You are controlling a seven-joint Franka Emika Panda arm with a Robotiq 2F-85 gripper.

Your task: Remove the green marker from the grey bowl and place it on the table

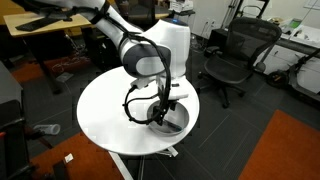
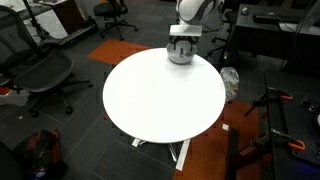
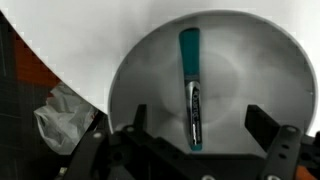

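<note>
The green marker (image 3: 190, 88) lies lengthwise in the middle of the grey bowl (image 3: 145, 75) in the wrist view. My gripper (image 3: 198, 122) is open, its two fingers spread on either side of the marker's near end, just above the bowl's inside. In both exterior views the gripper (image 1: 163, 112) (image 2: 181, 46) hangs down into the bowl (image 1: 176, 124) (image 2: 180, 57), which stands near the edge of the round white table (image 1: 110, 110) (image 2: 160, 95). The marker is hidden in both exterior views.
Black office chairs (image 1: 232, 55) (image 2: 40, 70) stand around the table. A crumpled white bag (image 3: 62, 118) (image 2: 229, 82) lies on the floor below the table edge by the bowl. Wooden desks (image 1: 50, 25) stand behind.
</note>
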